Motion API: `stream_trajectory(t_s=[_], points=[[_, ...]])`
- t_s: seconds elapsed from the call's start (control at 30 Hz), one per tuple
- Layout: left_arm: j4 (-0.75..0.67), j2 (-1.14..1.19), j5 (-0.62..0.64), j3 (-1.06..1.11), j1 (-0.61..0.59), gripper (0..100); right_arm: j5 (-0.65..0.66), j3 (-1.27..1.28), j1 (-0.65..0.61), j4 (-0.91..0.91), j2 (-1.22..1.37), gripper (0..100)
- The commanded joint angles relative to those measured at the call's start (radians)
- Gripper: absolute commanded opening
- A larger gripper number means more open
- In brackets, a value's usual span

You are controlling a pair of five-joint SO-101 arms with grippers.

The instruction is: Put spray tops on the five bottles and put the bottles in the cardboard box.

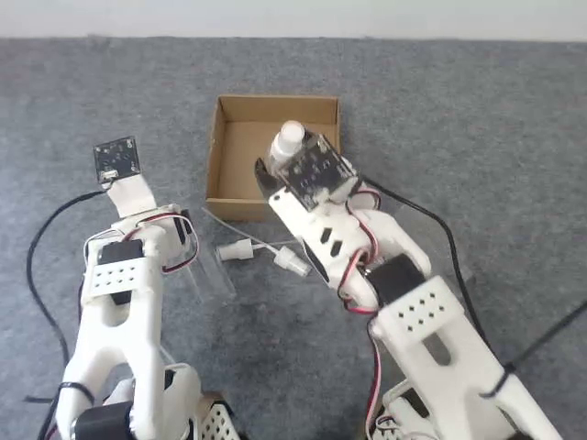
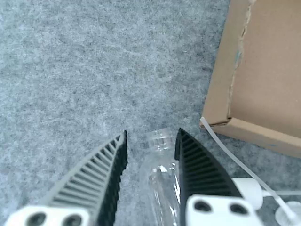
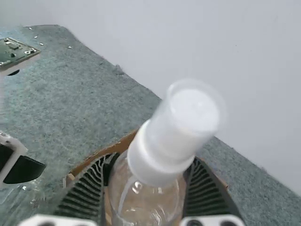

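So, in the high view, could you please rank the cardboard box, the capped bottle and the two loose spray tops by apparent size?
1. cardboard box
2. capped bottle, partly hidden and raised nearer the camera, so unsure
3. the two loose spray tops, which look alike

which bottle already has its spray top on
The bottle gripped by the right claw over the cardboard box: a white spray top sits on it. The other bottle, lying at the left claw, has an open neck.

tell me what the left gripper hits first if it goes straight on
Likely the grey carpet just past the uncapped bottle that the left gripper straddles; the cardboard box sits aside.
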Motion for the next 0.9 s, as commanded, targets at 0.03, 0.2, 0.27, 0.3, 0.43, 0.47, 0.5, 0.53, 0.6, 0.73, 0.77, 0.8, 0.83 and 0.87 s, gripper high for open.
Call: stream_trajectory(t_s=[0.03,0.2,0.27,0.3,0.43,0.47,0.5,0.53,0.6,0.73,0.77,0.8,0.83,0.87], points=[[-0.029,-0.041,0.008,-0.005,-0.003,16,0.005,-0.14,0.036,-0.094,0.091,0.6],[-0.029,-0.04,0.008,-0.005,-0.003,16,0.005,-0.175,0.047,-0.205,0.202,0.6],[-0.029,-0.04,0.008,-0.005,-0.003,16,0.005,-0.19,0.047,-0.219,0.245,0.6],[-0.029,-0.04,0.008,-0.005,-0.003,16,0.005,-0.204,0.047,-0.222,0.268,0.6],[-0.031,-0.04,0.008,-0.005,-0.003,16,0.005,-0.244,0.058,-0.28,0.355,0.6],[-0.031,-0.04,0.008,-0.005,-0.003,16,0.005,-0.252,0.058,-0.306,0.38,0.6],[-0.031,-0.04,0.006,-0.005,-0.003,16,0.005,-0.261,0.059,-0.331,0.406,0.6],[-0.031,-0.04,0.006,-0.005,-0.003,16,0.006,-0.269,0.059,-0.355,0.433,0.6],[-0.031,-0.04,0.006,-0.005,-0.003,16,0.009,-0.292,0.058,-0.398,0.49,0.6],[-0.031,-0.04,0.006,-0.005,-0.003,16,0.011,-0.374,0.058,-0.449,0.624,0.6],[-0.029,-0.04,0.006,-0.005,-0.005,16,0.011,-0.399,0.058,-0.455,0.659,0.6],[-0.029,-0.04,0.006,-0.005,-0.005,16,0.011,-0.428,0.058,-0.453,0.694,0.6],[-0.029,-0.04,0.006,-0.005,-0.005,16,0.011,-0.457,0.058,-0.453,0.731,0.6],[-0.028,-0.04,0.006,-0.005,-0.005,16,0.011,-0.486,0.058,-0.453,0.766,0.6]])
